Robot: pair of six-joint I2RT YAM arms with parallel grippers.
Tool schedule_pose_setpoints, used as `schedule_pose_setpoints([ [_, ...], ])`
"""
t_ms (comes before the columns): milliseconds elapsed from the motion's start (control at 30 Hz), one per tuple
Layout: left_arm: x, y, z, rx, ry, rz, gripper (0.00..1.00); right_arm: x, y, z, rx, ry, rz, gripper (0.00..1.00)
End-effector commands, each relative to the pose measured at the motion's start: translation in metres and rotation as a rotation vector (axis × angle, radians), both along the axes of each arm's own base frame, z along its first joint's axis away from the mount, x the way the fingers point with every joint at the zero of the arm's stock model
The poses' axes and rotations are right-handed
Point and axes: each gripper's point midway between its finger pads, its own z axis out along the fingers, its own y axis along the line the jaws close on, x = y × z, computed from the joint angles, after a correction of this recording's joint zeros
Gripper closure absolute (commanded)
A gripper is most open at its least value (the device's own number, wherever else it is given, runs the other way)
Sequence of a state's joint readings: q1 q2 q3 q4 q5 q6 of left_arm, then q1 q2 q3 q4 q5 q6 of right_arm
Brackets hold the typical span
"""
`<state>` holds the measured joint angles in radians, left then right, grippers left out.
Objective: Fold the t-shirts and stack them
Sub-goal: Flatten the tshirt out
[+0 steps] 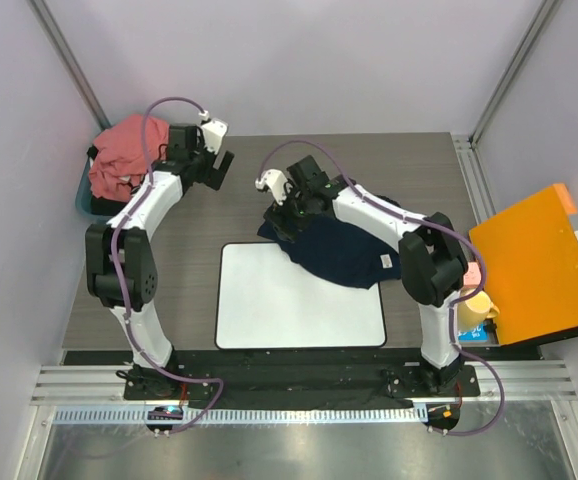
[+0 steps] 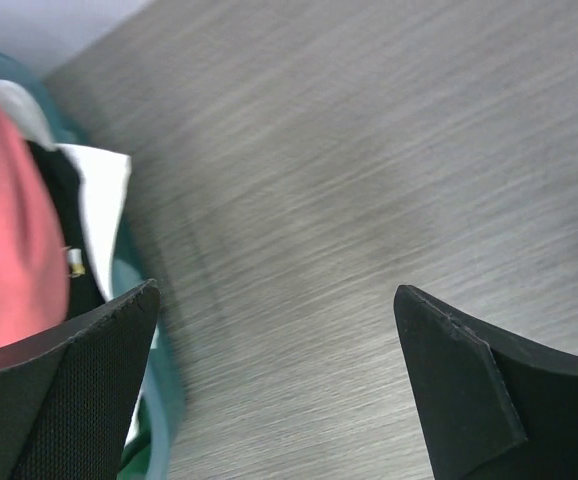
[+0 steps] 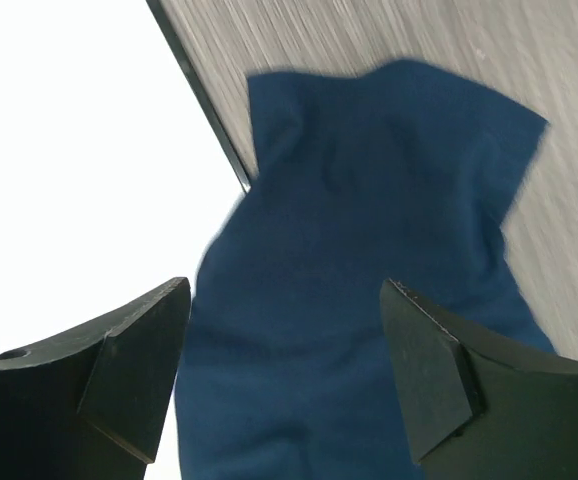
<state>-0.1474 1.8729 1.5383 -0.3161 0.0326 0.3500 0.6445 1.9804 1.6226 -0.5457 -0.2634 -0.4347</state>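
The white mat (image 1: 299,295) lies on the grey wood-grain table (image 1: 409,170) with its near edge close to the arms' bases. Its thin dark border shows all round except at the far right corner. There the navy t-shirt (image 1: 344,250) is bunched across the edge, part on the mat and part on the table beyond it. The right tool (image 3: 284,290) hangs above the shirt's left end at the mat's far edge, jaws wide apart with nothing between them. The cloth lies below it, a loose flap reaching past the mat onto bare wood. Beyond the mat's far left corner the left tool (image 2: 274,300) hovers over bare table, jaws fully spread and gripping nothing. A stretch of bare table shows between the two tools and along the mat's left side. Far left of the mat, at the table's edge by the wall, a teal bin (image 2: 167,400) holds the salmon-pink t-shirt (image 1: 124,150), heaped above its rim, with white and dark cloth tucked beneath it. Right of the mat, past the table's edge, sits a flat orange panel (image 1: 534,265).
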Motion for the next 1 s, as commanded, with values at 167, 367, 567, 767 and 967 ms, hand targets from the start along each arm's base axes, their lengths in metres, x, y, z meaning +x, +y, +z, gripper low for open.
schedule_pose_setpoints([
  [167, -0.003, 0.014, 0.035, -0.012, -0.112, 0.109, 0.0, 0.003, 0.041, -0.025, 0.053, 0.041, -0.087, 0.18],
  [367, -0.008, 0.016, 0.034, -0.014, -0.111, 0.118, 0.0, 0.016, 0.044, -0.046, 0.031, 0.031, -0.133, 0.18],
  [567, -0.012, 0.017, 0.028, -0.013, -0.096, 0.124, 0.0, 0.034, 0.054, -0.042, 0.059, -0.016, -0.162, 0.19],
  [767, -0.011, 0.021, 0.024, -0.016, -0.083, 0.126, 0.0, 0.046, 0.067, -0.024, 0.11, -0.07, -0.141, 0.21],
  [967, -0.011, 0.025, 0.02, -0.019, -0.071, 0.136, 0.0, 0.042, 0.077, -0.026, 0.108, -0.078, -0.081, 0.21],
])
